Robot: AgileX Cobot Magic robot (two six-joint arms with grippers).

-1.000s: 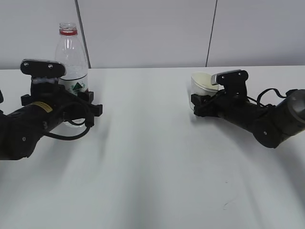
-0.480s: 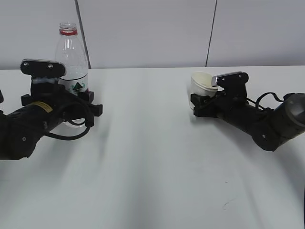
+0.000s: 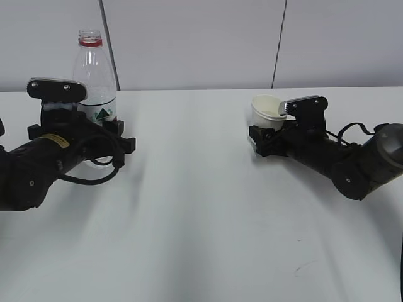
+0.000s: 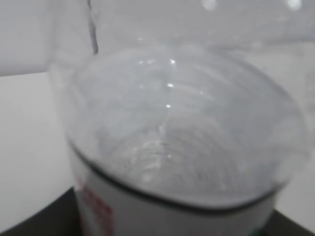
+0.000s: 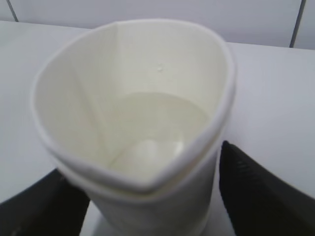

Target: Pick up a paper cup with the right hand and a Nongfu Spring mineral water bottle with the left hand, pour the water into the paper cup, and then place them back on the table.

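The Nongfu Spring bottle (image 3: 94, 69) stands upright at the far left of the table (image 3: 201, 207), uncapped, with its red neck ring showing. My left gripper (image 3: 108, 142) is closed around its labelled lower body. In the left wrist view the bottle (image 4: 167, 137) fills the frame and the gripper (image 4: 165, 223) has dark fingers at both lower corners. The paper cup (image 3: 266, 112) sits at the right, low between the fingers of my right gripper (image 3: 259, 139). In the right wrist view the cup (image 5: 138, 123) sits, with its rim bent, between the black fingers (image 5: 256, 191) of the gripper (image 5: 147, 206).
A grey panelled wall (image 3: 201, 38) runs behind the table's far edge. A small dark mark (image 3: 305, 265) lies on the tabletop near the front right. The two arms lie low on the table, left and right, with open tabletop between them.
The right gripper has opened wider around the cup. The left arm and the bottle have not moved.
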